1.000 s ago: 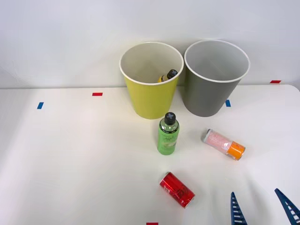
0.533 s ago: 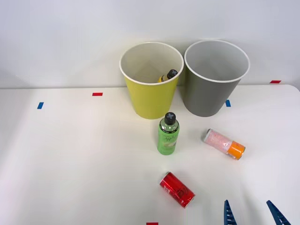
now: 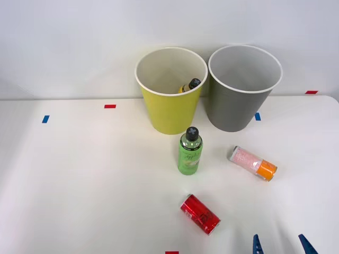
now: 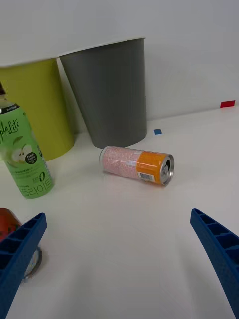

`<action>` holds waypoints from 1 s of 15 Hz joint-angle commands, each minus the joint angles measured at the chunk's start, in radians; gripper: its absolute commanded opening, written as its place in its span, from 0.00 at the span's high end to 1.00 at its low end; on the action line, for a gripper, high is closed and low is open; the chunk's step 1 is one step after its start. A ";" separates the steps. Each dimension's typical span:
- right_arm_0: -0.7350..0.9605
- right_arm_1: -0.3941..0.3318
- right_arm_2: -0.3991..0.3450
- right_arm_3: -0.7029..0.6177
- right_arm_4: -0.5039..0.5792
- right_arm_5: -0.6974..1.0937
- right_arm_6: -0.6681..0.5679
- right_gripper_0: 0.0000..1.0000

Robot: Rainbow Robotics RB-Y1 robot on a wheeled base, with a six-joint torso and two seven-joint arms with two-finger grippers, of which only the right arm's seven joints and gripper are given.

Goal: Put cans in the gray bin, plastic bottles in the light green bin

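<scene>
A pink can with an orange end (image 3: 252, 162) (image 4: 136, 165) lies on its side on the white table, right of centre. Nearer the front lies a red can (image 3: 199, 214) (image 4: 9, 222), also on its side. The green bottle (image 3: 190, 152) (image 4: 25, 157) with a black cap stands upright in front of the light green bin (image 3: 169, 108) (image 4: 35, 109). A yellow-orange bottle (image 3: 189, 85) leans inside that bin. The gray bin (image 3: 241, 100) (image 4: 108, 94) stands just to its right. My right gripper (image 3: 281, 245) (image 4: 119, 259) is open at the front edge, with nothing between its fingers, short of the pink can.
Small red tape marks (image 3: 109, 106) and blue tape marks (image 3: 45, 119) dot the white table (image 3: 79, 180). A white wall rises just behind the two bins. The table's right edge runs well away from the pink can's side.
My right gripper has drawn back toward the front edge and shifted slightly left; less of its fingers shows in the front view. The cans and bottles have not moved.
</scene>
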 commanded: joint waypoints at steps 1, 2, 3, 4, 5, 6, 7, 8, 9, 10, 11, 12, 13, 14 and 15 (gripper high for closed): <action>0.020 0.003 0.015 0.001 -0.002 -0.036 0.018 0.00; 0.022 0.004 0.017 0.001 -0.005 -0.041 0.021 0.00; 0.025 0.008 0.018 0.000 -0.008 -0.045 0.024 0.00; 0.025 0.009 0.018 0.000 -0.011 -0.047 0.027 0.00; 0.025 0.009 0.018 0.000 -0.014 -0.048 0.028 0.00; 0.023 0.009 0.014 0.000 -0.016 -0.048 0.030 0.00; 0.025 0.011 0.011 0.000 -0.016 -0.048 0.030 0.00; 0.025 0.011 0.009 0.001 -0.016 -0.048 0.031 0.00; 0.025 0.011 0.008 0.001 -0.014 -0.050 0.033 0.00; 0.025 0.011 0.008 0.001 -0.014 -0.050 0.033 0.00; 0.025 0.011 0.008 0.001 -0.014 -0.050 0.033 0.00; 0.025 0.011 0.008 0.001 -0.014 -0.050 0.033 0.00; 0.025 0.011 0.008 0.001 -0.014 -0.050 0.033 0.00; 0.025 0.011 0.008 0.001 -0.014 -0.050 0.033 0.00; 0.025 0.011 0.008 0.001 -0.014 -0.050 0.033 0.00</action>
